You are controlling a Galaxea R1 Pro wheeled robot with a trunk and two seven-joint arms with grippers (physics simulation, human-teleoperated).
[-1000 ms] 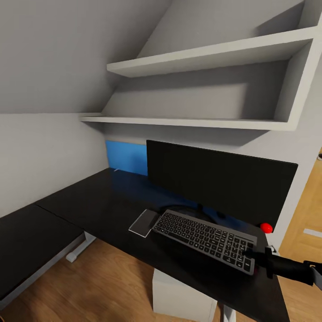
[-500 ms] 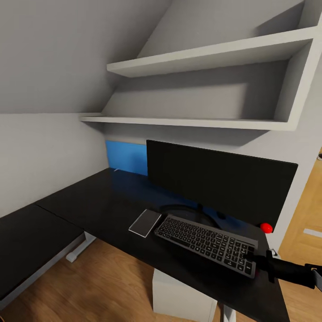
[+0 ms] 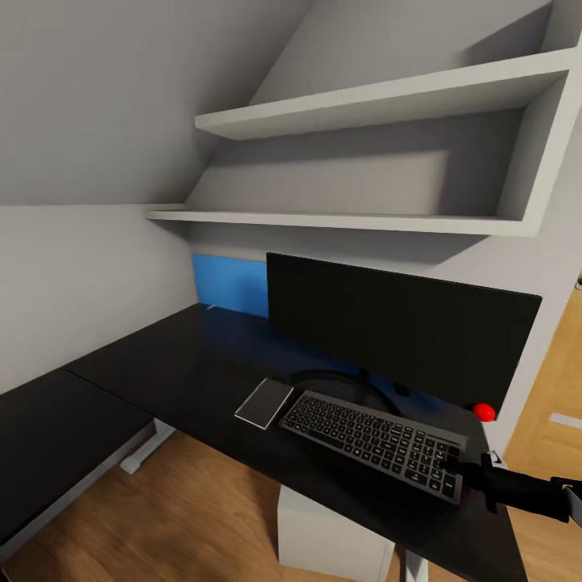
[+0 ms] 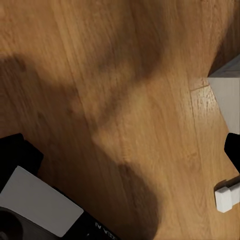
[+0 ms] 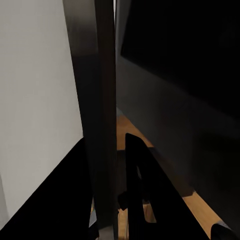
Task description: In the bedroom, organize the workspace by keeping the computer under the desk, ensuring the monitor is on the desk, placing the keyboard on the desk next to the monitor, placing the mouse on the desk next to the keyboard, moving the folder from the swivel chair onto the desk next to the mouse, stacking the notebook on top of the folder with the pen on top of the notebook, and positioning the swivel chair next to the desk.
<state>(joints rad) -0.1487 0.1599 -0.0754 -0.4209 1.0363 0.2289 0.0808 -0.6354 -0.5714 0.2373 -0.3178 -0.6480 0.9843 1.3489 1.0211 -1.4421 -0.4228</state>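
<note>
Head view gives us the wide black flat-screen monitor (image 3: 402, 331) standing upright on the black surface (image 3: 186, 364), and we place everything else from it. Our dark grey slim keyboard (image 3: 373, 444) lies just in front of the monitor's foot, angled across the surface. At the keyboard's end nearer the robot's right side, our right gripper (image 3: 453, 467) meets its corner; in the right wrist view its black fingers (image 5: 137, 185) sit either side of a thin dark slab seen edge-on, so we read it as clamped on the keyboard. A small flat grey rectangular pad (image 3: 263, 402) lies in front of the monitor, just beside the keyboard's other end. A small red ball-like object (image 3: 484, 411) sits by the monitor's lower corner. A white box-shaped unit (image 3: 331, 533) stands on the wooden floor (image 3: 186, 517) under the surface. Our left gripper stands open and empty over the wooden floor.
</note>
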